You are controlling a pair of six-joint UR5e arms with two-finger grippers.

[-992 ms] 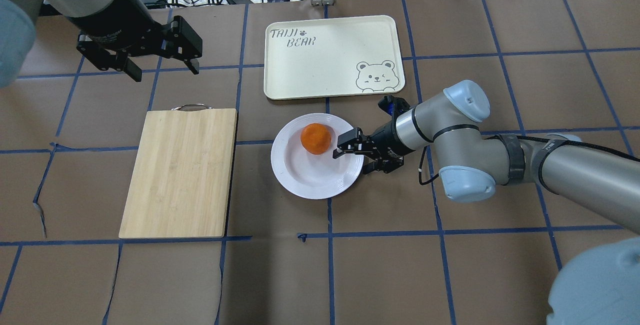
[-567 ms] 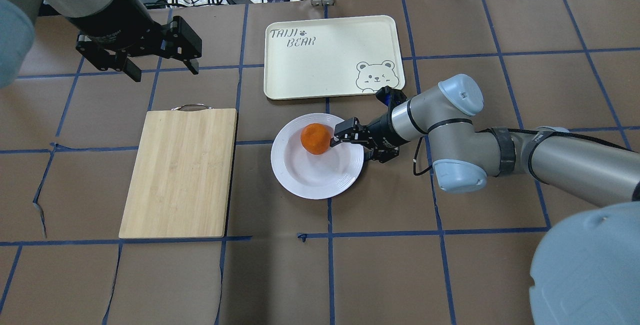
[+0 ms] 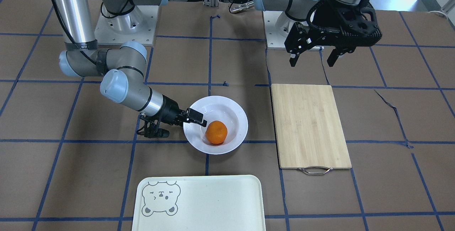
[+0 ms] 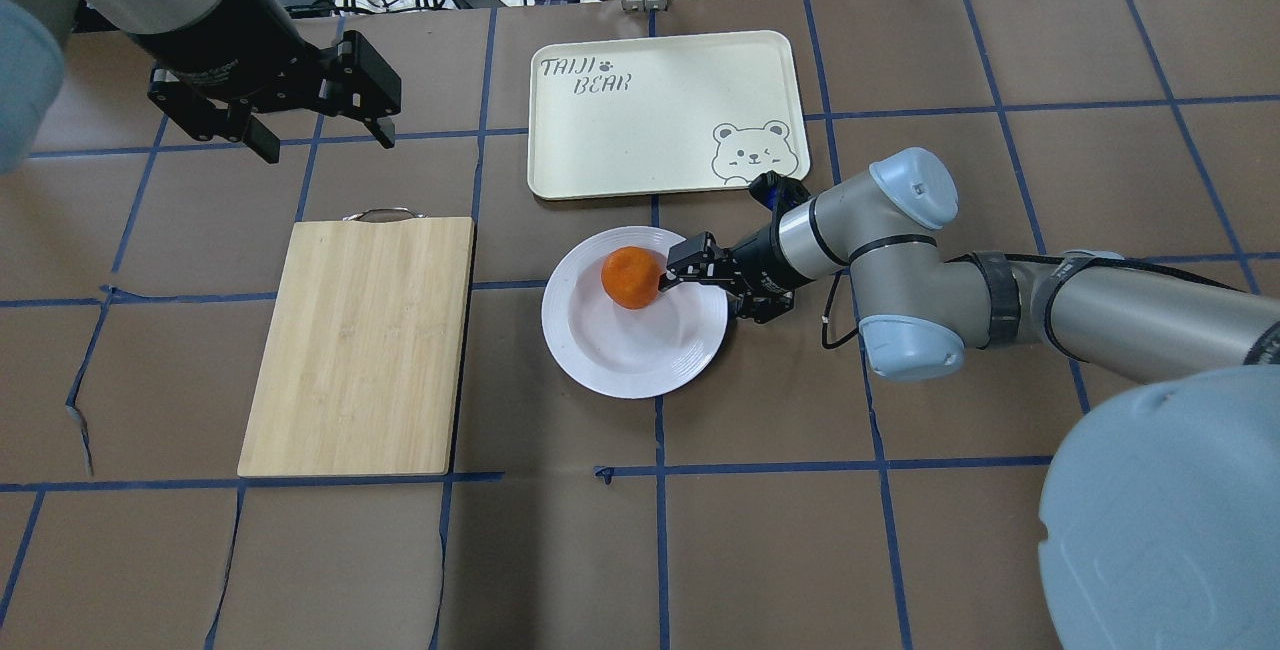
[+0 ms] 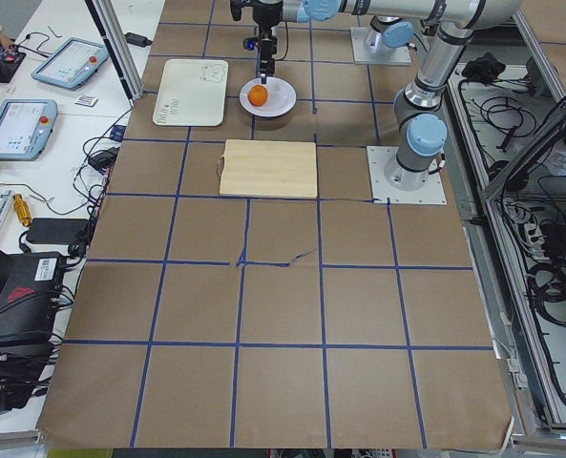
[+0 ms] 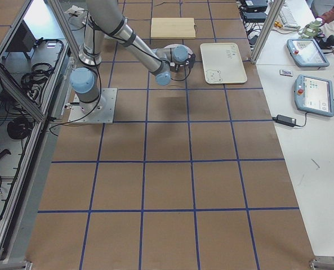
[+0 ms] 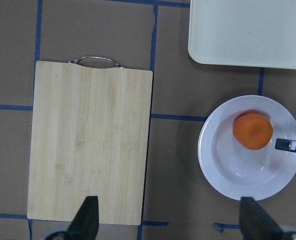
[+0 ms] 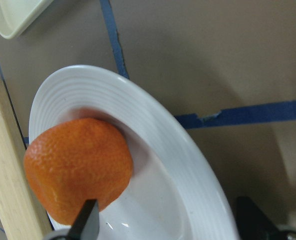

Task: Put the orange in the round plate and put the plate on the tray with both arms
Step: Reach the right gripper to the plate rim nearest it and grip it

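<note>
The orange point(image 4: 631, 277) lies in the round plate point(image 4: 600, 370) at mid-table, toward the tray side of its hollow. My right gripper point(image 4: 700, 298) is open and held low, straddling the plate's right rim. One finger is over the plate right beside the orange, the other outside the rim. The right wrist view shows the orange point(image 8: 78, 167) and the plate's rim point(image 8: 152, 125) between the fingers. The tray point(image 4: 650, 110) lies bare just beyond the plate. My left gripper point(image 4: 328, 145) hangs open, holding nothing, high above the table's far left.
A bamboo cutting board point(image 4: 360, 345) with a metal handle lies left of the plate. Cables and devices lie beyond the table's far edge. The front-facing view shows the tray point(image 3: 213, 202) in front of the plate point(image 3: 227, 101).
My right gripper has slid toward the tray, bringing its upper finger further over the plate, up to the orange. The plate, the orange and the left arm have hardly moved.
</note>
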